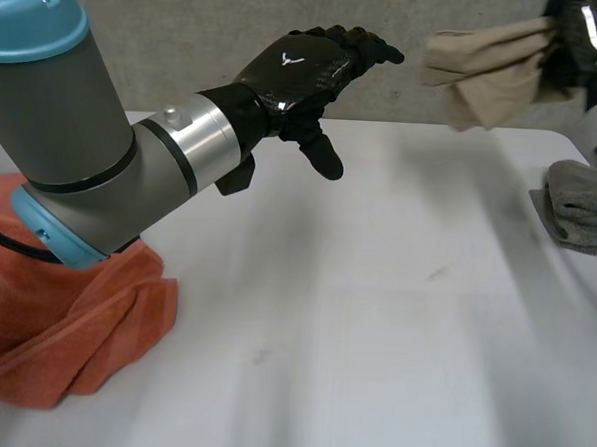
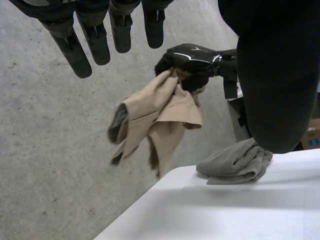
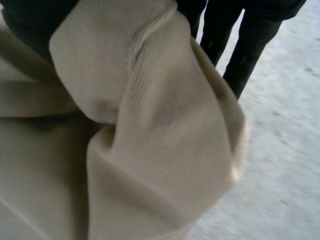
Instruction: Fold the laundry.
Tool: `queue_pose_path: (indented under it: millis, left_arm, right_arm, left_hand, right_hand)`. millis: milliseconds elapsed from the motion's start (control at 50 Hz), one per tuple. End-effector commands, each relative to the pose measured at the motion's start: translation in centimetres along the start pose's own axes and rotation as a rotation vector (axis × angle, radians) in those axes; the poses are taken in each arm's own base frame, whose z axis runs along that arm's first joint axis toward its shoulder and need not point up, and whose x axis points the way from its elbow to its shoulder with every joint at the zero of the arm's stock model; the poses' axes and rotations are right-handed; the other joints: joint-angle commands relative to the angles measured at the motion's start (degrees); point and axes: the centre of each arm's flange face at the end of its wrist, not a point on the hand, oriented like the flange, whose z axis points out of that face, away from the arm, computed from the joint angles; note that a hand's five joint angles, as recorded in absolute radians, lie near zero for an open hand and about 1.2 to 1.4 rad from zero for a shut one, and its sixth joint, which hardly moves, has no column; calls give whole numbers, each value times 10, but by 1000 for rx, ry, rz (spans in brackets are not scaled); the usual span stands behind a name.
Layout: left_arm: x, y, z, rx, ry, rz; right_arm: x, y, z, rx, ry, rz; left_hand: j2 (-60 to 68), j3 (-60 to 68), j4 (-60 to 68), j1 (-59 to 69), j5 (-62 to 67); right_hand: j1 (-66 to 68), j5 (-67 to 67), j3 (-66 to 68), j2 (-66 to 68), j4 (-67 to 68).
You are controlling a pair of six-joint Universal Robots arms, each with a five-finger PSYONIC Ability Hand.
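**The right hand [image 2: 192, 59] holds the beige cloth [image 2: 155, 120] past the table [image 1: 373, 338]**

The cloth is bunched in the closed fingers and hangs in the air beyond the far edge. The left hand [image 1: 307, 69] hovers with straight fingers and holds nothing. A folded grey towel [image 1: 583, 203] lies at the right edge and an orange towel [image 1: 67, 337] at the left. Broad white surface lies between them.

A heaped towel [image 1: 82, 342] is lying on the table's [image 1: 374, 318] near left, under the left arm [image 1: 62, 151]. A folded towel [image 1: 580, 203] is sitting at its far right edge. Beyond that edge the right hand [image 2: 192, 60] is gripping a hanging cloth [image 1: 487, 68]; the left hand [image 1: 307, 69] is hovering left of it.
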Motion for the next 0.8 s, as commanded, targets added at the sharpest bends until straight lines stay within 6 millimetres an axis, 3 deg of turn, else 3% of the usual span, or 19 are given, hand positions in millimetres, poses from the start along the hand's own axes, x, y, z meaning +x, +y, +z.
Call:
queue_pose_path:
  millis: [20, 60, 80, 140, 220, 320, 460, 620, 640, 700, 760, 800]
  left_arm:
    - [9, 9, 3, -15, 13, -9]
    - [10, 12, 4, -21, 16, -12]
    - [11, 12, 3, -23, 16, -13]
    - [14, 18, 3, -38, 23, -21]
    - [19, 21, 1, -49, 32, -27]
    - [22, 23, 1, -56, 35, -31]
    - [26, 23, 1, -56, 40, -29]
    - [31, 20, 0, -50, 52, -28]
    - [32, 19, 0, -47, 55, -26]
    - [33, 19, 0, -46, 58, -26]
    - [36, 18, 0, -45, 63, -26]
    - [38, 16, 0, -41, 69, -23]
  right_arm:
    - [81, 77, -6, -20, 41, -4]
    - [89, 101, -15, -27, 13, 0]
    - [99, 122, -25, -28, -13, -8]
    - [120, 149, -42, -29, -18, -31]
    - [165, 191, -83, -88, 39, -16]
    - [171, 225, -119, -174, 5, 57]
    - [178, 235, -145, -230, -54, 84]
    - [186, 231, -150, -238, -47, 78]
    - [186, 230, -150, -242, -42, 82]
    - [189, 214, -146, -252, -17, 93]
    - [193, 200, -142, -267, 8, 103]
    - [201, 189, -144, -303, 41, 126]
  left_hand:
    - [14, 7, 13, 16, 3]
    - [12, 5, 11, 14, 1]
    - [12, 5, 11, 14, 1]
    - [14, 7, 13, 16, 3]
    - [14, 7, 13, 16, 3]
    - [17, 10, 16, 19, 6]
    - [17, 10, 16, 19, 6]
    - [19, 12, 18, 21, 8]
    - [19, 12, 18, 21, 8]
    - [19, 12, 18, 21, 8]
    - [19, 12, 18, 21, 8]
    - [19, 12, 18, 21, 8]
  right_hand:
    - [213, 166, 143, 146, 113]
    - [213, 166, 143, 146, 113]
    - [213, 166, 143, 146, 113]
    - [213, 166, 143, 146, 113]
    - [213, 166, 143, 146, 113]
    - [213, 166, 143, 146, 113]
    - [213, 166, 143, 146, 113]
    - [213, 166, 143, 146, 113]
    - [144, 97, 73, 76, 43]
    - [-385, -432, -455, -452, -485]
    - [-487, -534, -557, -554, -587]
    - [-487, -534, -557, -554, -587]
